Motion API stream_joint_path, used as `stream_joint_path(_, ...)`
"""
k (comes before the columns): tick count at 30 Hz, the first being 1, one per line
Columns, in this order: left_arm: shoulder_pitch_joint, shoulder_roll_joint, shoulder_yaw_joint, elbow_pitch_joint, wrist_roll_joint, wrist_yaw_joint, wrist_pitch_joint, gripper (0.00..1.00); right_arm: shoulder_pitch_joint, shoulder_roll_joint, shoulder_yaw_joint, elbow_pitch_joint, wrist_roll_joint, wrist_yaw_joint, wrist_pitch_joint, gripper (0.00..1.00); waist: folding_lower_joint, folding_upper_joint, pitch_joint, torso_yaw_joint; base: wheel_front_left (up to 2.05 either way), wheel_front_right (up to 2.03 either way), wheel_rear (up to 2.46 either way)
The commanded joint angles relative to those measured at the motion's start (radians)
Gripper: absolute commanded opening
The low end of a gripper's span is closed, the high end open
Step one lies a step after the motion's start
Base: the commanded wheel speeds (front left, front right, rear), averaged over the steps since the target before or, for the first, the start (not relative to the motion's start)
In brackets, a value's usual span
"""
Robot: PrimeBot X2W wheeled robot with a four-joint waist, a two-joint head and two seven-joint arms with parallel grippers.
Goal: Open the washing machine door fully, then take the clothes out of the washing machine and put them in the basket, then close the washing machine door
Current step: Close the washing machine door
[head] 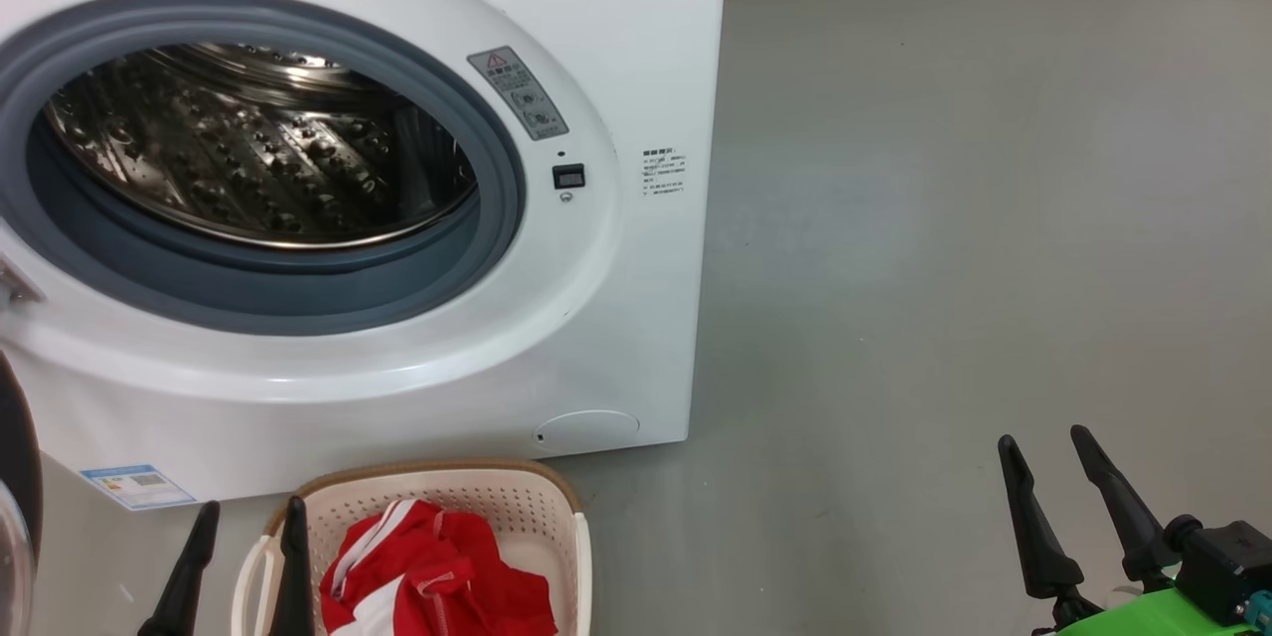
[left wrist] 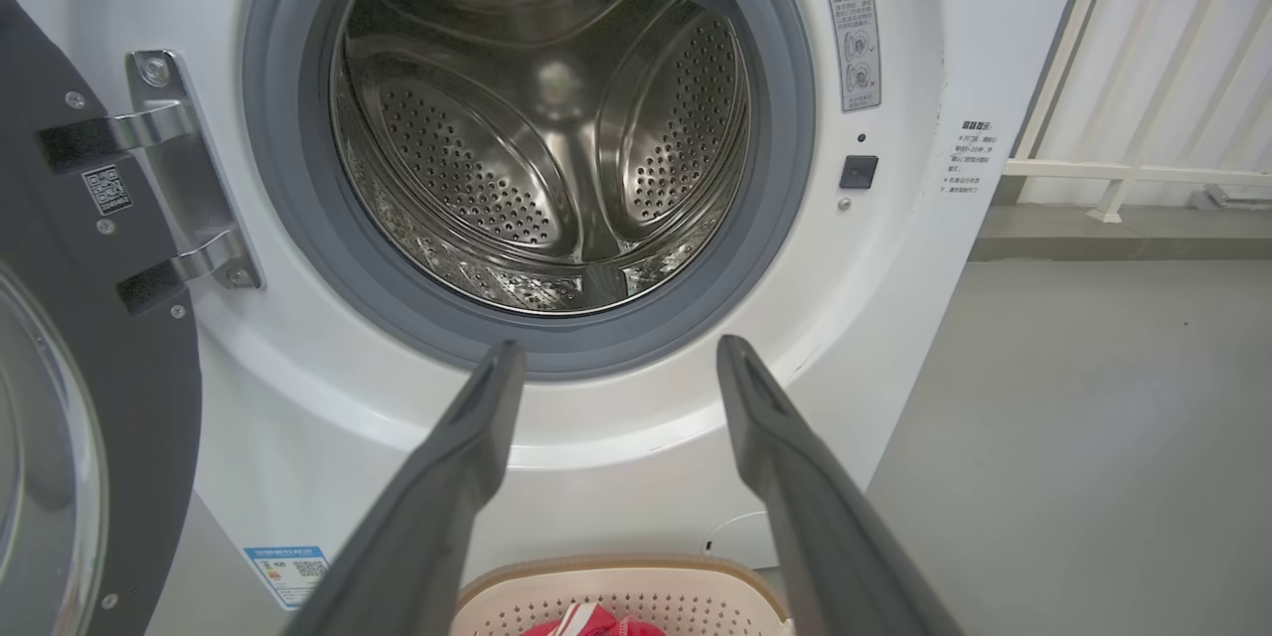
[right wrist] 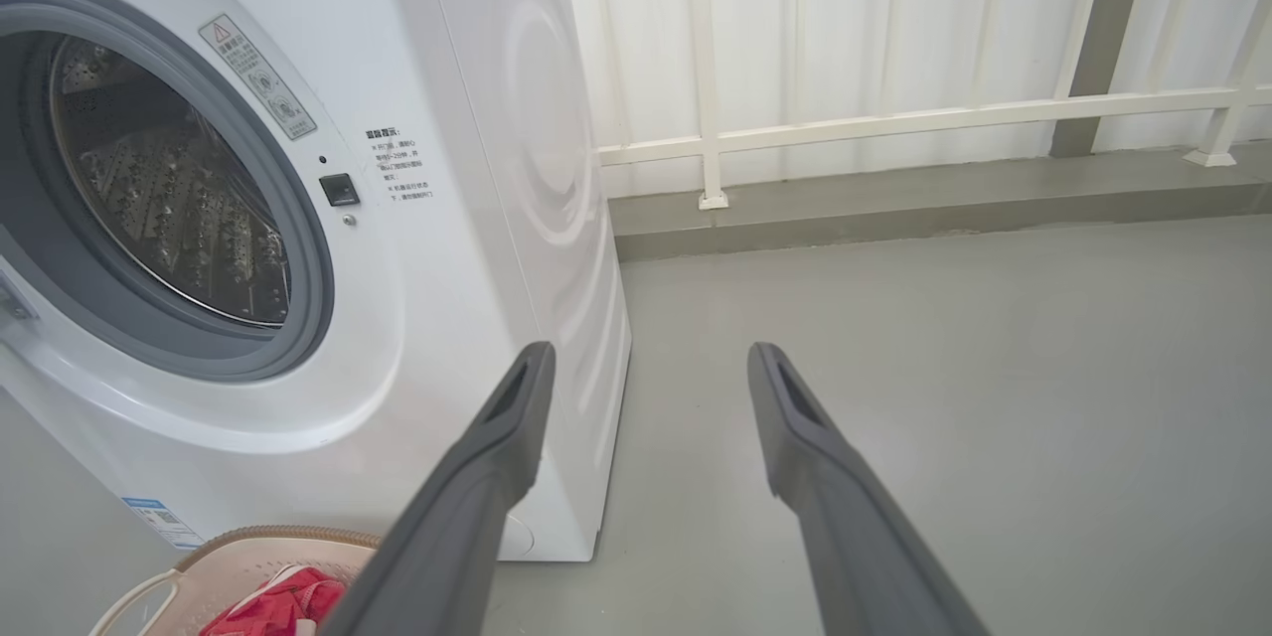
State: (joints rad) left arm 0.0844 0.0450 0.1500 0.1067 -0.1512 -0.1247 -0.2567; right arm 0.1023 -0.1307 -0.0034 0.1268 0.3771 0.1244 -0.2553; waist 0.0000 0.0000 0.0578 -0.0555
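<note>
Since the drum (left wrist: 537, 139) of the washing machine (head: 636, 70) looks bare and the clothes (head: 437, 566) lie heaped in the basket (head: 437, 472), which sits on the floor (head: 944, 219) in front of the washing machine below its opening, I judge that only 1 step is left: shutting the washing machine door (head: 20, 457). That door hangs wide open at the washing machine's left side, carried by 2 metal hinge arms (left wrist: 184, 169). My left gripper (left wrist: 618, 348) hovers in front of the washing machine, above the basket, its 2 fingers (left wrist: 447, 487) spread apart with nothing between them. My right gripper (head: 1042, 437) waits off the washing machine's right side over bare floor, also spread and empty.

I expect the door to be rigid and fairly heavy, swinging only about its hinge, so it wants a steady push rather than a pinch. Its black rim (left wrist: 149, 388) looks glossy and probably slippery, so I would lay a finger flat against the rim on the edge farthest from the hinge. I would stay off the bulging glass (left wrist: 40, 477), which I take to be the fragile part. Near the grey rubber ring (left wrist: 283, 169) I expect a firmer press before it locks into the latch slot (left wrist: 858, 171).
</note>
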Motion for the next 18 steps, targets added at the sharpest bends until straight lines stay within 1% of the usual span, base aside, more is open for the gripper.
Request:
stream_joint_path(1, -0.015, 0.005, 0.026, -0.03, -0.005, 0.002, -0.005, 1.0, -0.004, -0.02, 0.018, -0.026, 0.002, 0.006, -0.006, 1.0, 0.0, 0.0, -0.001, 0.0, -0.86, 0.86, 0.0)
stream_joint_path(5, -0.013, 0.005, 0.025, -0.032, -0.005, 0.002, -0.005, 1.0, -0.003, -0.02, 0.018, -0.024, 0.002, 0.006, -0.006, 1.0, 0.0, 0.0, -0.003, 0.001, -1.07, 1.07, 0.0)
stream_joint_path(14, -0.007, 0.005, 0.023, -0.04, -0.01, 0.0, -0.005, 1.0, 0.001, -0.02, 0.02, -0.022, 0.003, 0.006, -0.006, 1.0, 0.0, 0.0, -0.008, 0.001, -1.49, 1.48, 0.01)
stream_joint_path(18, -0.004, 0.005, 0.02, -0.041, -0.009, -0.001, -0.005, 1.0, 0.003, -0.021, 0.021, -0.021, 0.005, 0.006, -0.006, 1.0, 0.0, 0.0, -0.012, 0.003, -0.94, 0.94, 0.0)
